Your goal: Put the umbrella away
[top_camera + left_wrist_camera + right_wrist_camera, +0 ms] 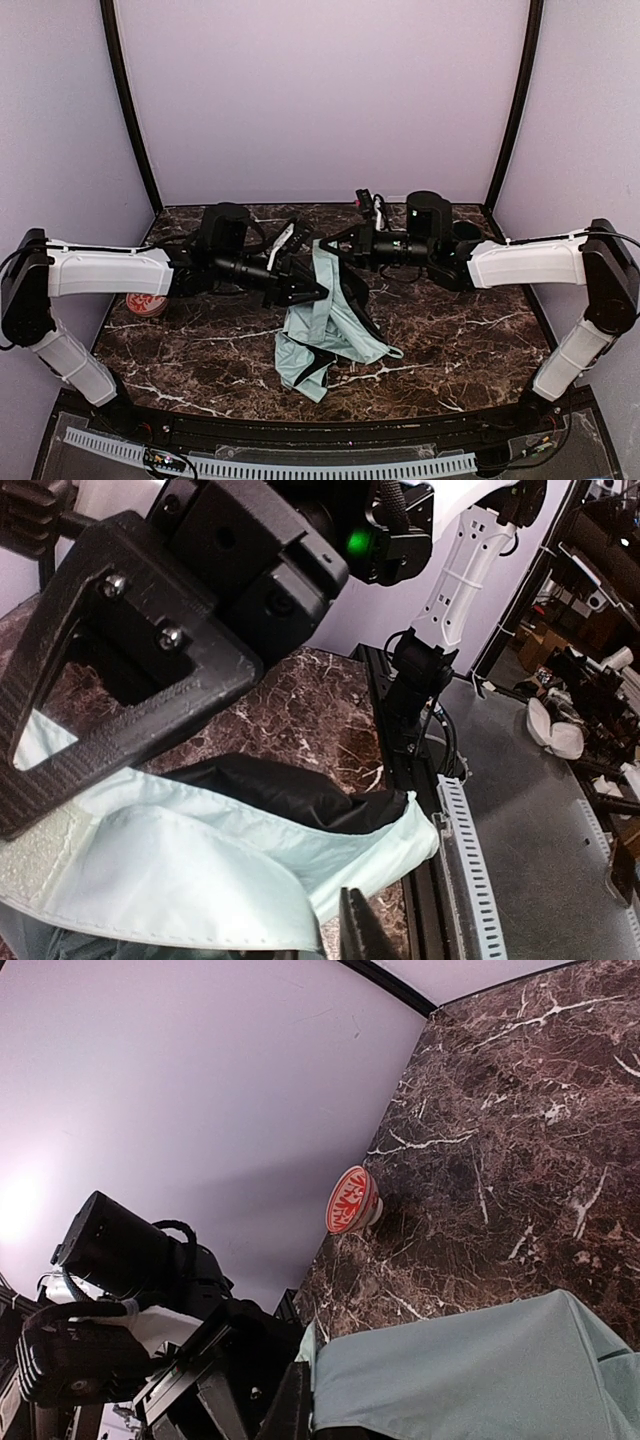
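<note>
1. looking down from the top view: the umbrella [322, 325] hangs loosely above the marble table [460, 330], a mint bundle with black lining showing, directly below and between both tools. the left gripper [314, 293] has its fingertips at the fabric's edge. the right gripper [333, 243] is closed on the top corner of the cloth, which rises to meet it. well behind the left gripper, out past its wrist, sits a red-and-white bowl [145, 303].
2. left wrist view: the umbrella [180, 880] fills the space between the right gripper's broad finger above [130, 680] and the left gripper's own fingertips at the bottom edge. the jaws stand part-way apart, and whether they pinch the cloth cannot be told. beyond the fingers come the table edge, a slotted rail [470, 870] and the right arm's base [425, 675], seen close only here.
3. right wrist view: its own fingers are hidden under umbrella fabric [470, 1370] stretched just in front of the lens. far ahead stands the bowl [352, 1200], its white foot visible only here. the left arm [130, 1260] crowds the lower left.
</note>
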`<state>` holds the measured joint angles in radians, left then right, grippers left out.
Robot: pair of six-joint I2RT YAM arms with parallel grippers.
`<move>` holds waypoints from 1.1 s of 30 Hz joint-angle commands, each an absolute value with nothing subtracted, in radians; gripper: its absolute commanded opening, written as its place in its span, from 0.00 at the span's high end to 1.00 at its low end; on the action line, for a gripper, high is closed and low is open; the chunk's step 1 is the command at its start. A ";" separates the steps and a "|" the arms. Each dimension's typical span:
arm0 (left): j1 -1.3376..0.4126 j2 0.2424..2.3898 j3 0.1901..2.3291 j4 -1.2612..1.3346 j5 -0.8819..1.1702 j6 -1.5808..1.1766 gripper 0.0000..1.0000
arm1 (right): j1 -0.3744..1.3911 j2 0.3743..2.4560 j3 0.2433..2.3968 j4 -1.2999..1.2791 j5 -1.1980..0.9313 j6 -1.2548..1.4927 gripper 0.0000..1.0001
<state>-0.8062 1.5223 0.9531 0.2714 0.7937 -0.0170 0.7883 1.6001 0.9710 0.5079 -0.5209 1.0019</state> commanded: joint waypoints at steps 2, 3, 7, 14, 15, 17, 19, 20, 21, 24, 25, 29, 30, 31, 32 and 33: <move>-0.810 1.557 0.958 0.327 0.829 -0.066 1.00 | 0.795 1.584 0.986 0.501 -0.531 0.945 0.94; -0.810 1.559 0.963 0.312 0.823 -0.062 1.00 | 0.794 1.582 0.989 0.475 -0.531 0.936 0.90; -0.808 1.523 0.960 0.232 0.725 -0.005 1.00 | 0.785 1.560 1.044 0.273 -0.544 0.837 0.65; -0.734 1.488 0.989 0.110 0.597 0.068 1.00 | 0.786 1.400 1.161 -0.420 -0.268 0.450 0.50; -0.727 1.484 0.991 0.105 0.592 0.078 1.00 | 0.789 1.361 1.119 -0.453 -0.264 0.438 0.49; -0.720 1.481 1.001 0.092 0.577 0.096 1.00 | 0.803 1.295 1.031 -0.448 -0.288 0.457 0.47; -0.718 1.482 1.010 0.076 0.572 0.101 1.00 | 0.844 1.239 0.932 -0.385 -0.305 0.503 0.47; -0.718 1.480 1.010 0.075 0.575 0.101 1.00 | 0.880 1.218 0.886 -0.348 -0.299 0.521 0.47; -0.719 1.481 1.009 0.075 0.580 0.103 1.00 | 0.922 1.201 0.850 -0.311 -0.293 0.531 0.46; -0.718 1.481 1.010 0.070 0.577 0.106 1.00 | 1.002 1.184 0.775 -0.245 -0.259 0.559 0.38; -0.718 1.480 1.011 0.064 0.577 0.107 1.00 | 1.008 1.187 0.756 -0.236 -0.250 0.573 0.37; -0.718 1.475 1.013 0.058 0.595 0.115 1.00 | 1.020 1.229 0.720 -0.190 -0.250 0.571 0.36; -0.718 1.473 1.015 0.052 0.595 0.115 1.00 | 1.020 1.240 0.721 -0.188 -0.245 0.565 0.37; -0.718 1.471 1.016 0.048 0.595 0.114 1.00 | 1.020 1.251 0.723 -0.183 -0.241 0.561 0.38; -0.718 1.466 1.015 0.045 0.596 0.113 1.00 | 1.019 1.261 0.725 -0.173 -0.238 0.555 0.39; -0.718 1.461 1.012 0.044 0.598 0.115 1.00 | 1.020 1.268 0.725 -0.162 -0.237 0.549 0.40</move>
